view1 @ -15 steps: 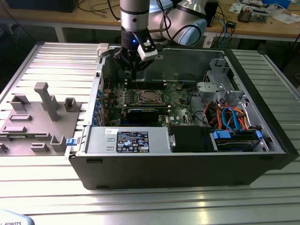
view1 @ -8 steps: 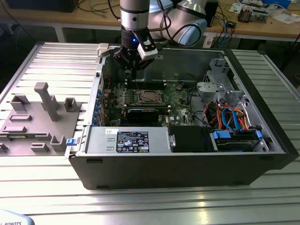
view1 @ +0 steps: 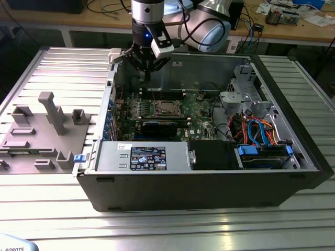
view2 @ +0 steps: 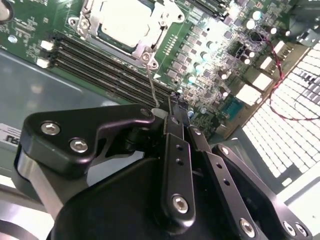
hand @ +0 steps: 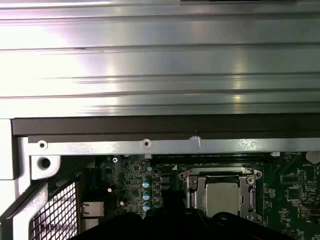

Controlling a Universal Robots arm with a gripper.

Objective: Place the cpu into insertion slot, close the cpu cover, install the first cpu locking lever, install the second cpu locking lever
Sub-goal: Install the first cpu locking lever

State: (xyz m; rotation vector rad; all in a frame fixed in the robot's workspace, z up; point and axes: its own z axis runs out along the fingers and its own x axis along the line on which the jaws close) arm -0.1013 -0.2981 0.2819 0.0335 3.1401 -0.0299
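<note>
Pincer (view1: 147,73) fingers together, empty, above cpu (view1: 164,107).

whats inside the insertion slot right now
The cpu sits in the insertion slot, its grey metal top showing through the square opening of the cpu cover, which lies over it. The contacts beneath the chip are covered, so they cannot be seen.

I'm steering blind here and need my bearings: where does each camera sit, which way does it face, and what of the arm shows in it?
Exterior view: off the arm, above the open computer case, looking down; the arm and gripper hang over the motherboard.
Second wrist view: on the arm, looking past the gripper onto the cpu.
First wrist view: on the arm, looking down over the case's edge onto the motherboard.
All three share the cpu in its insertion slot.
</note>
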